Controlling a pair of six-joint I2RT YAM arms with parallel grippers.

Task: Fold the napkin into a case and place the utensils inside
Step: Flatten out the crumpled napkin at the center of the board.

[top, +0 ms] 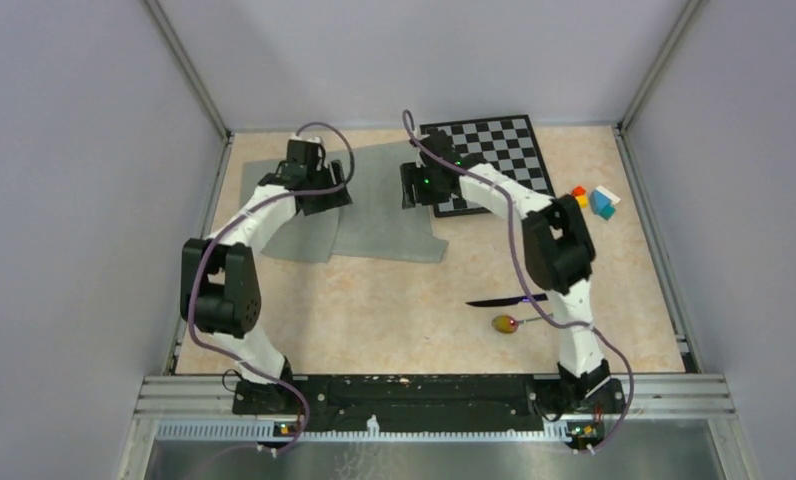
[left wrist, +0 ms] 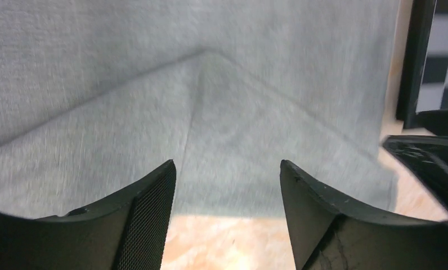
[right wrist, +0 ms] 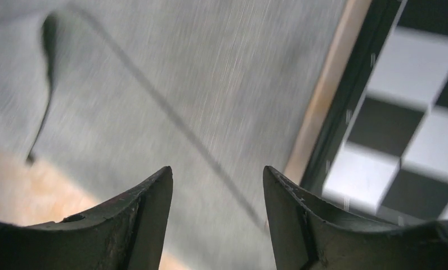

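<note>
The grey-green napkin (top: 379,210) lies at the back middle of the table, partly folded, with a flap turned over on its left side (top: 304,235). My left gripper (top: 324,195) hovers over its left part, open and empty; the left wrist view shows the cloth (left wrist: 238,112) with a fold corner between my fingers. My right gripper (top: 414,190) is open and empty over the napkin's right edge (right wrist: 182,84), next to the chessboard. The dark knife (top: 504,299) and the spoon (top: 509,323) with a yellow-red bowl lie at the front right, near the right arm's base.
The black-and-white chessboard (top: 504,150) lies at the back right, just right of the napkin's right edge; it also shows in the right wrist view (right wrist: 402,129). Small coloured blocks (top: 596,200) sit to its right. Walls close the table on three sides.
</note>
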